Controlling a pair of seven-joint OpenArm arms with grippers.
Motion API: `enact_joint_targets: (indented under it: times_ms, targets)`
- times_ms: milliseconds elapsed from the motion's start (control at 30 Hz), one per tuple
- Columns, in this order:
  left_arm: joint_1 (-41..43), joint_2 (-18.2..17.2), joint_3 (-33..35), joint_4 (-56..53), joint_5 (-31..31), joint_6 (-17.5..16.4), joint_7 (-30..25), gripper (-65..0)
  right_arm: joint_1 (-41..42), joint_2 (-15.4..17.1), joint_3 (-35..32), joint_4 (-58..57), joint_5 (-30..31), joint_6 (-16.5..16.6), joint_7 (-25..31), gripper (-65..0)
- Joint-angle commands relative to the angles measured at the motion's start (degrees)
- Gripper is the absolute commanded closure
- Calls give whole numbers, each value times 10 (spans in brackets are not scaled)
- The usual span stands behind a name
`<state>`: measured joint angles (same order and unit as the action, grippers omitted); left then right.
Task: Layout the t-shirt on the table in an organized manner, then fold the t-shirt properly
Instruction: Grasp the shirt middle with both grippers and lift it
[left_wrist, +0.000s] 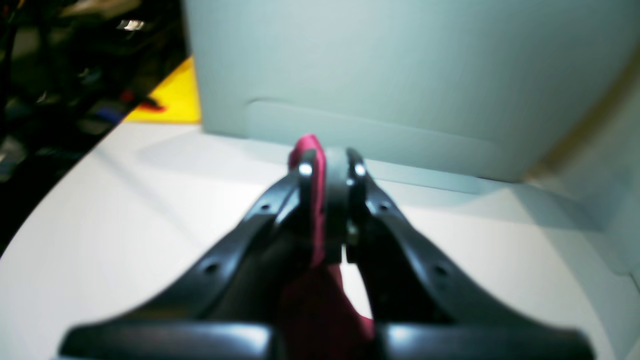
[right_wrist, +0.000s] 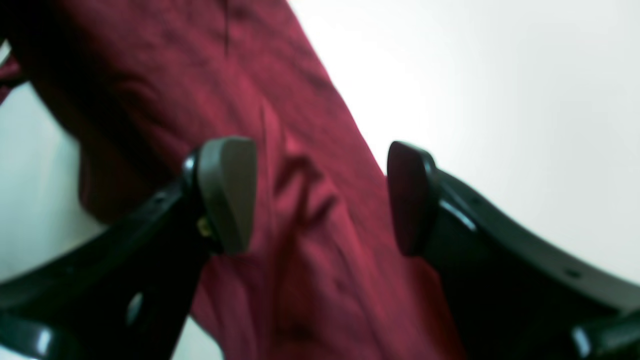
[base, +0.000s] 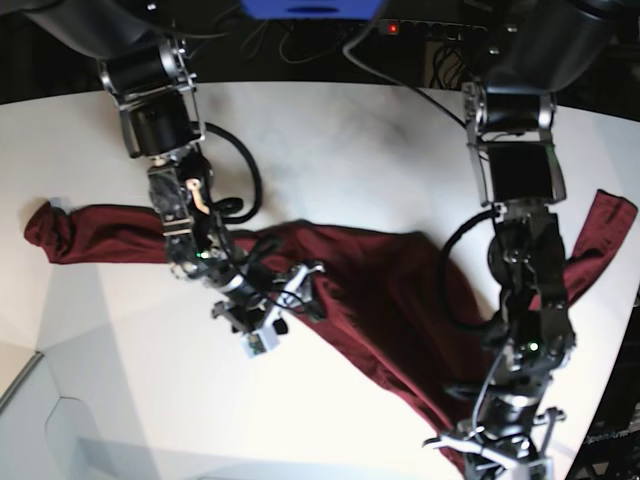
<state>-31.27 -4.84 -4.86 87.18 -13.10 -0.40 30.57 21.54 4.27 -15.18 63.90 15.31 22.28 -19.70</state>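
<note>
We are pinching a fold of the dark maroon soft knit t-shirt (left_wrist: 316, 200) in our left gripper (left_wrist: 327, 165), jaws closed tight on it above the smooth white table (left_wrist: 125, 225). Our right gripper (right_wrist: 320, 195) is hovering spread wide, the cloth lying beneath and between its fingertips, ungripped.
</note>
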Motion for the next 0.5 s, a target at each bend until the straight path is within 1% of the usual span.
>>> enact_joint_targets:
  times_ms: [0,100,233,300,367,467]
  targets:
    - [-28,0,3,24,0,-3,-20,-2,15,10,3,14,6,1,16,-406]
    - [-30,-1,7,60,4,-3,-20,-4,14,32,10,16,6,1,16,-406]
    - [-18,-5,25,90,8,-3,-17,-5,7,37,70,16,6,1,16,-406]
    - [6,-17,25,109,7,-3,10,-5,0,37,102,24,6,2,16,-406]
    - [34,-21,24,118,7,-3,35,-5,-2,37,121,29,6,2,16,-406]
    - [107,-23,1,119,6,-3,44,-5,-7,37,136,33,6,2,16,-406]
